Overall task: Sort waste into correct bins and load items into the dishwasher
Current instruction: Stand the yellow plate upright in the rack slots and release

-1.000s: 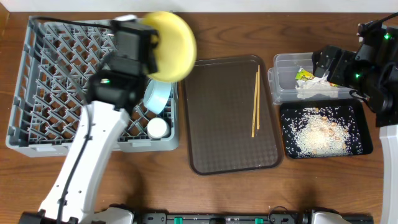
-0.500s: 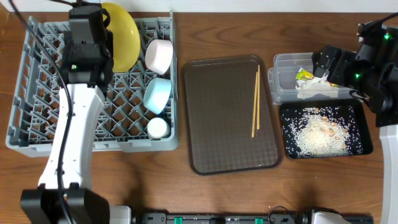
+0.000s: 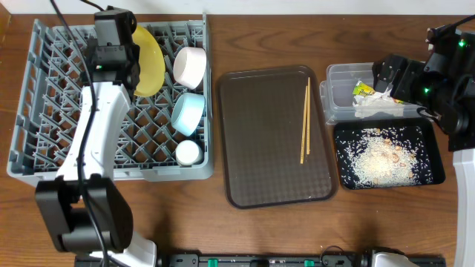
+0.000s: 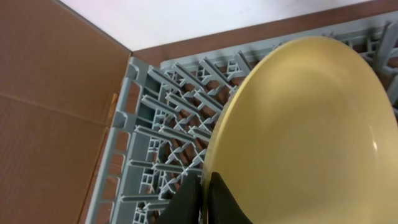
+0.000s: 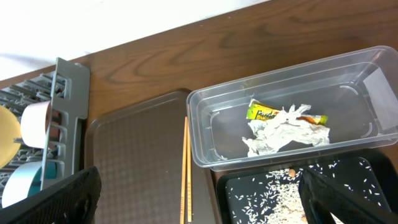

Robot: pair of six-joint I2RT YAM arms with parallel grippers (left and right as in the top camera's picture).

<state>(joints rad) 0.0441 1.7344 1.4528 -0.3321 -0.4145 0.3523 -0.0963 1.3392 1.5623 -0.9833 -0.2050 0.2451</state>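
My left gripper (image 4: pixel 204 199) is shut on the rim of the yellow plate (image 3: pixel 148 59), which stands on edge in the back of the grey dish rack (image 3: pixel 44 111); the plate fills the right half of the left wrist view (image 4: pixel 298 137). The white bowl (image 3: pixel 189 67), light blue bowl (image 3: pixel 187 113) and white cup (image 3: pixel 188 153) sit in the rack's right side. Two chopsticks (image 3: pixel 305 119) lie on the brown tray (image 3: pixel 267 148). The clear tub (image 3: pixel 338 100) holds the wrapper (image 5: pixel 264 113) and crumpled paper (image 5: pixel 283 134). The black tray (image 3: pixel 430 159) holds rice scraps (image 3: pixel 382 159). My right gripper (image 5: pixel 199 205) is open and empty above them.
The brown serving tray lies between the rack and the bins. A cardboard wall (image 4: pixel 56 112) stands left of the rack. The wooden table (image 3: pixel 260 44) runs along the back.
My left gripper carried the yellow plate from above the rack's right edge leftward and down into the rack's back rows. The right arm has not moved.
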